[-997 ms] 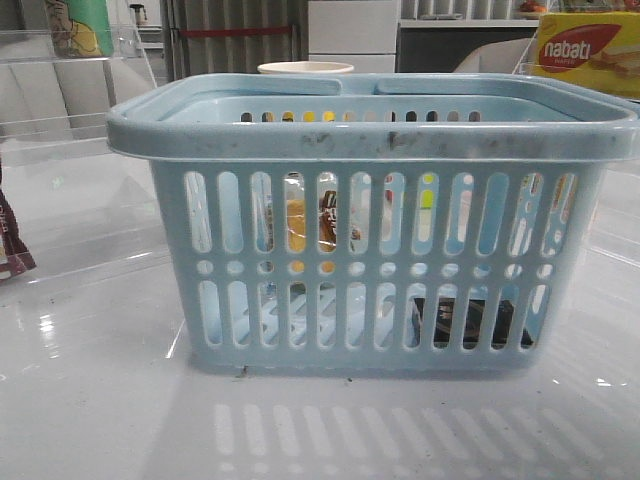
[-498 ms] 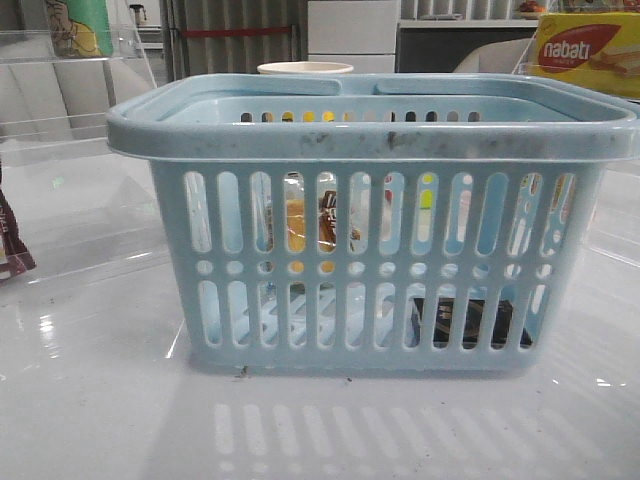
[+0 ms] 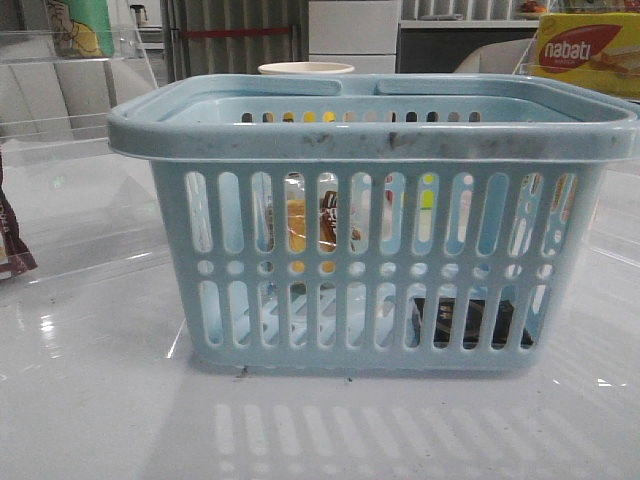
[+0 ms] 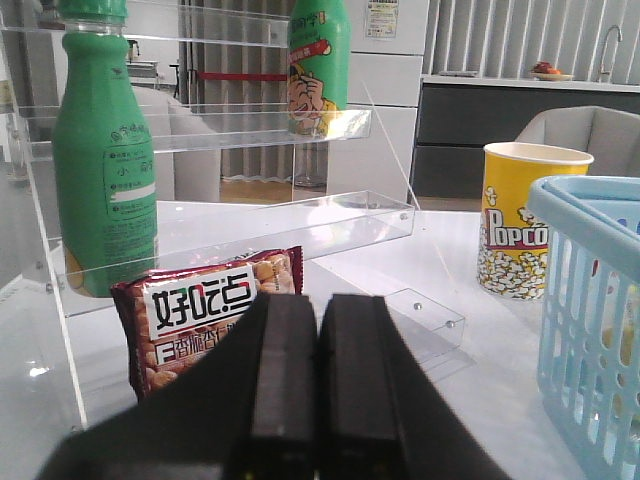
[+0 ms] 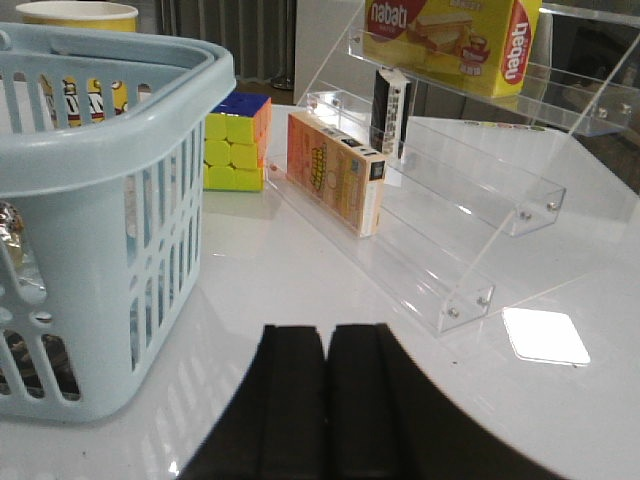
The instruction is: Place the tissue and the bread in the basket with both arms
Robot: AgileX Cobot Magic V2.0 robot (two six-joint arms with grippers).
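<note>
Basket (image 3: 375, 140) is sitting mid-table; front view is showing bread (image 3: 310, 222) upright and tissue (image 3: 468, 322) flat inside it. Only wrist views are showing left gripper (image 4: 318, 385) and right gripper (image 5: 327, 400), both pressed closed, holding nothing, outside the basket.

left gripper (image 4: 318, 385): jaws closed, empty | right gripper (image 5: 328, 395): jaws closed, empty

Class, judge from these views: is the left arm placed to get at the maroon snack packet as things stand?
Probably yes: the packet lies just beyond the left gripper with nothing between them, though the jaws are shut and must open first.
</note>
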